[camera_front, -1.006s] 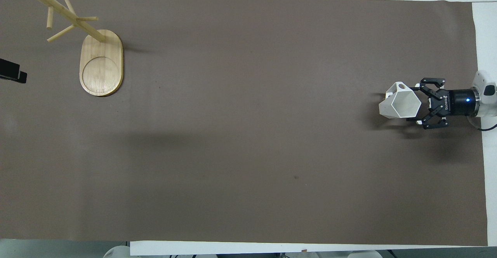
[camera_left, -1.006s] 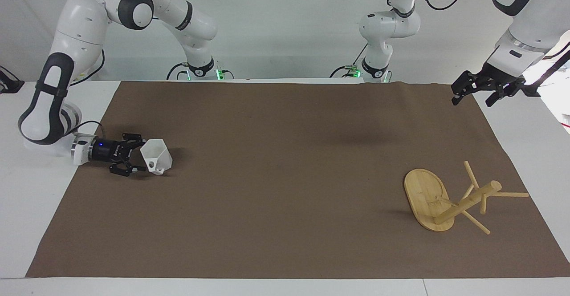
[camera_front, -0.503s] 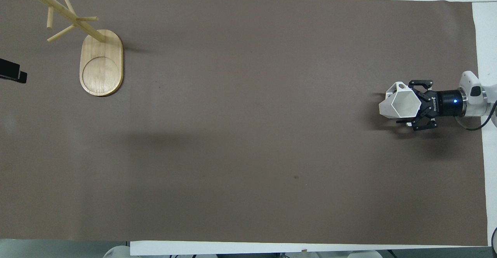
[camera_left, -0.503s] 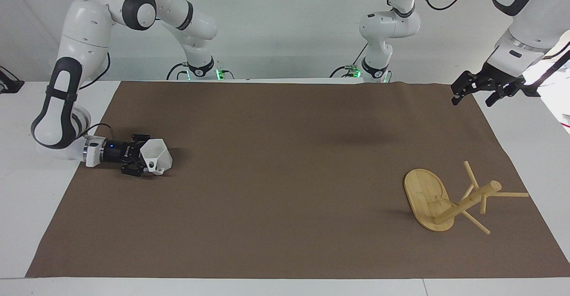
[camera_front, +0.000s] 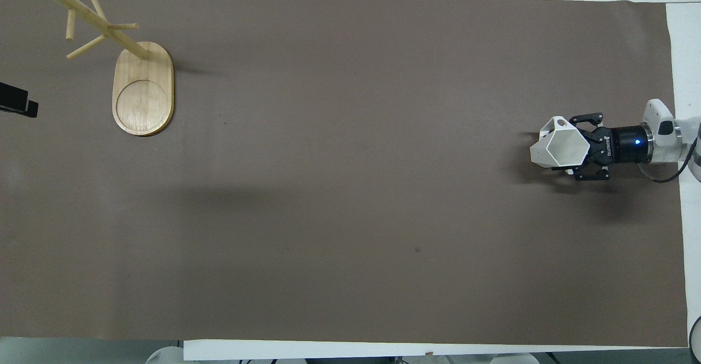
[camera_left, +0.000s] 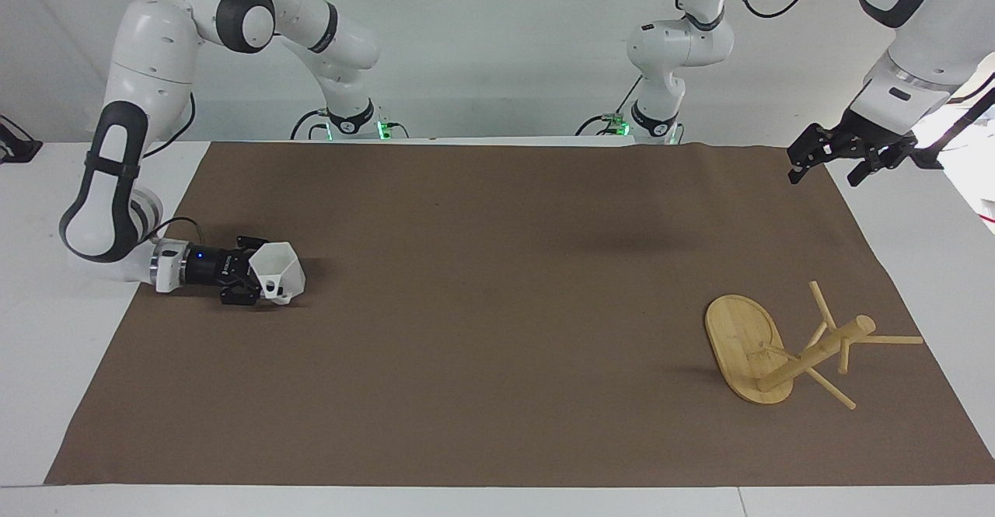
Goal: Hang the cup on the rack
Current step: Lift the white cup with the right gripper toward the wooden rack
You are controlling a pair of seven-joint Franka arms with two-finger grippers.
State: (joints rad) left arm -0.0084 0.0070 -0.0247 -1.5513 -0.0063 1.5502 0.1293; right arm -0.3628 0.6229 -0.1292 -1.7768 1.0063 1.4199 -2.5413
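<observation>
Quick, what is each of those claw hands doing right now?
Right gripper: shut on the cup, low over the brown mat.
Left gripper: open, holding nothing, waiting above the mat's corner.

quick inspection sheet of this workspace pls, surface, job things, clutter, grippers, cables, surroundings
surface: brown mat on a white table.
job's things: white cup on the mat at the right arm's end; bamboo rack upright at the left arm's end, pegs bare.
clutter: nothing seen.
grippers: right gripper low, closed around the cup; left gripper raised over the mat's corner, open, waiting.
cables: black cable at the right wrist; more at both bases.
surroundings: plain white wall.
</observation>
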